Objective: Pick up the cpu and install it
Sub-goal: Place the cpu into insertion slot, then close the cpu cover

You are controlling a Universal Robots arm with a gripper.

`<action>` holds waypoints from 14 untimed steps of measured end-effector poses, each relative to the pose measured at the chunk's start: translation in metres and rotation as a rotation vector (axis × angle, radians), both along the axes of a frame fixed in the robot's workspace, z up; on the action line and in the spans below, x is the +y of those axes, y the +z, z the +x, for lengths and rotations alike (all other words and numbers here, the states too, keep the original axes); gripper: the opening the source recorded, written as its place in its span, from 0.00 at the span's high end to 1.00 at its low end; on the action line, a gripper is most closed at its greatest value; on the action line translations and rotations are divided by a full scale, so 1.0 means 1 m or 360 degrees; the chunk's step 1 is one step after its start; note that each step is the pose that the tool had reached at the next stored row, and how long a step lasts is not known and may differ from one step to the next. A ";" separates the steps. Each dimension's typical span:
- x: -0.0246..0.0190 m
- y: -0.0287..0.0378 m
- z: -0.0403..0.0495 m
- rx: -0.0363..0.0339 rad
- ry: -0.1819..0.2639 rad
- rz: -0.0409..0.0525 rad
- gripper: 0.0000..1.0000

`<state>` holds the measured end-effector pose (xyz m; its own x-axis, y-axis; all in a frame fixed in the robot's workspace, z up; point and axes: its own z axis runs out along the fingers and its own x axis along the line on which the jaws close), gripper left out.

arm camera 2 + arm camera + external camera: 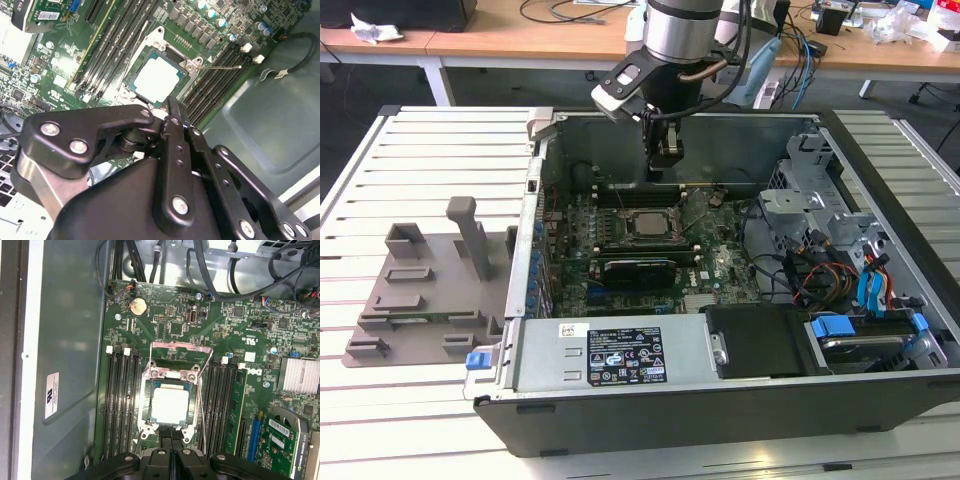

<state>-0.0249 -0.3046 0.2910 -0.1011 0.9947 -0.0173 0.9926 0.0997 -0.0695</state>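
Finds the cpu [645, 224], a small flat square with a silver-white metal top and a thin tan-green rim, lying level inside the black socket frame [146, 407] near the middle of the green motherboard [715, 265]. Catches that pale top brightly in both wrist views, ringed by the socket's dark border. Shows a thin metal load plate [182, 351] beside the socket, seemingly swung open, though hard to confirm from these angles. Flanks the socket with rows of black memory slots [122, 400] on either side.

Sets the gripper [665, 165] well above the socket, apart from the cpu, with its two slim black fingers [172, 107] pressed together and holding nothing.

Lays open the computer case [720, 395] on a white slatted table [420, 150], side panel off. Packs into it the motherboard, a silver power supply [625, 355] along the near wall, a grey metal drive cage [800, 200] toward the exterior view's right, a tangle of coloured cables [830, 280] and a dark expansion card [640, 268] just beside the socket. Leaves a grey plastic parts holder on the table at the exterior view's left, outside the case.
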 end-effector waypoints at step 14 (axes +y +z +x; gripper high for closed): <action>0.0001 -0.0077 0.0691 0.0021 0.0002 0.0000 0.89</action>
<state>0.0441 -0.3045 0.2833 -0.1025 0.9946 -0.0162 0.9915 0.1009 -0.0826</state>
